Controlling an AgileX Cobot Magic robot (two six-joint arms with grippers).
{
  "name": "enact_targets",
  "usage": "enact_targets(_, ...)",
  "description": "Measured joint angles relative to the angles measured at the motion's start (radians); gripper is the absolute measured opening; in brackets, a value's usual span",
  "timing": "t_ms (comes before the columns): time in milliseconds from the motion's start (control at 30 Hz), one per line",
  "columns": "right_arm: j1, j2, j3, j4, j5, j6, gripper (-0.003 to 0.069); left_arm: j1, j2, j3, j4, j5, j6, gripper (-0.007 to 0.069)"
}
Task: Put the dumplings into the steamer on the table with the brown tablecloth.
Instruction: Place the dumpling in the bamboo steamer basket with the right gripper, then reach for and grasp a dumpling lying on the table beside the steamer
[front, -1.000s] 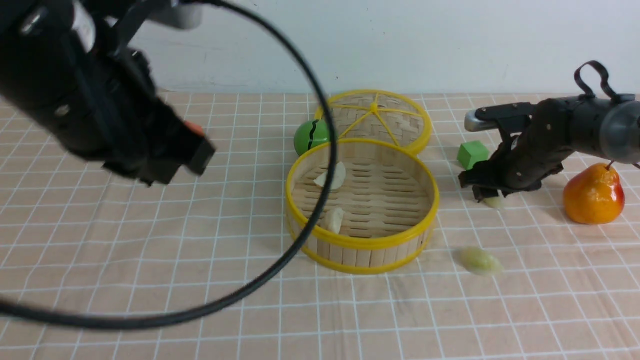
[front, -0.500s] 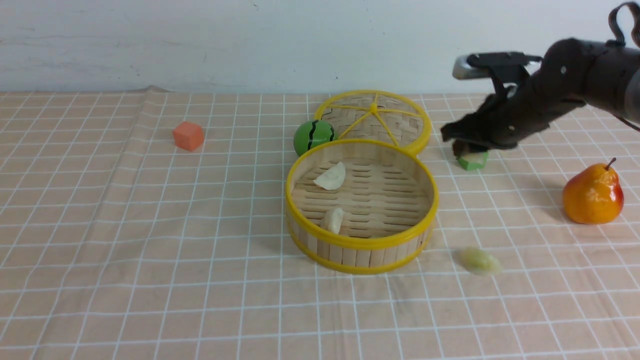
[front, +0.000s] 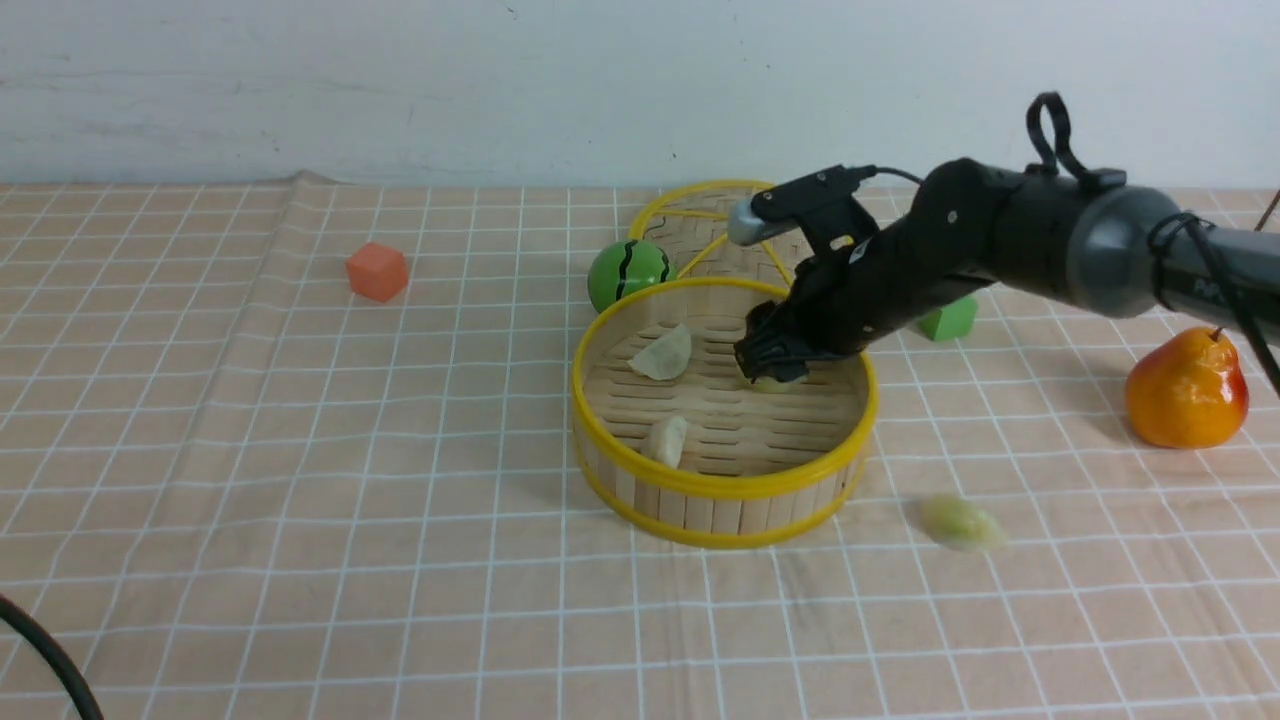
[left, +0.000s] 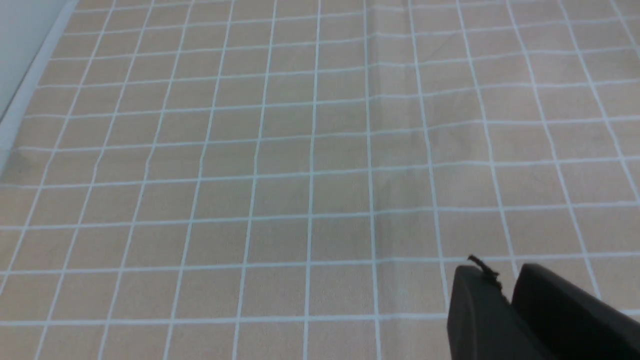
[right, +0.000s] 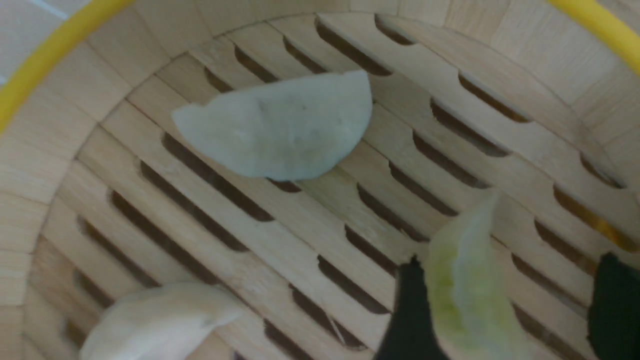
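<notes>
- Progress: the steamer (front: 725, 488) is holding three of the four pieces, and one is lying outside it.
- The first white dumpling (front: 662, 352) is lying flat on the slatted floor toward the far left of the basket. The second white dumpling (front: 668, 440) is leaning against the near wall.
- The right gripper (front: 772, 362) is reaching over the far right rim and hanging low inside the basket.
- In the right wrist view, its jaws are standing wide apart. The green dumpling (right: 465, 290) is standing on edge between them, touching one finger only, well apart from the other.
- This piece is therefore judged as released, not clamped. It appears to be resting on the floor slats, though the contact is partly hidden.
- The last dumpling (front: 962, 522), pale yellow-green, is lying on the tablecloth (front: 300, 450) near the basket's near right side, apart from the wall.
- The left gripper (left: 502, 272) is hanging over bare checked cloth, its jaws drawn together with nothing between them. It is not showing in the front view.
- The lid (front: 700, 212) is lying flat behind the basket, so the opening is unobstructed.
- Remaining work, as judged: the right arm is needing a clean lift out without dragging the green piece, then one more pick and place for the piece on the cloth.
</notes>
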Motion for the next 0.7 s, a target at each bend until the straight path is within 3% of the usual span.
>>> enact_targets(67,0.000,-0.070,0.000,-0.067,0.098,0.000,0.0581,0.000,0.000,0.026,-0.001,-0.021,0.000,0.0104)
enact_targets(233,-0.002,-0.172,-0.002,-0.257,0.382,0.031,0.0605,0.000,0.000,0.029,-0.009,-0.154,-0.081,0.0109)
enact_targets(333,-0.017,-0.171,0.006,-0.310,0.498,0.085,0.0571,0.000,0.000,0.029,-0.009,-0.214,-0.116,0.0109)
enact_targets(400,-0.039,-0.139,0.043,-0.325,0.555,0.140,0.0510,0.000,0.000,0.029,-0.009,-0.250,-0.129,0.0109)
enact_targets(700,-0.048,0.001,0.079,-0.343,0.529,0.157,0.0267,0.000,0.000,0.029,-0.009,-0.264,-0.135,0.0118)
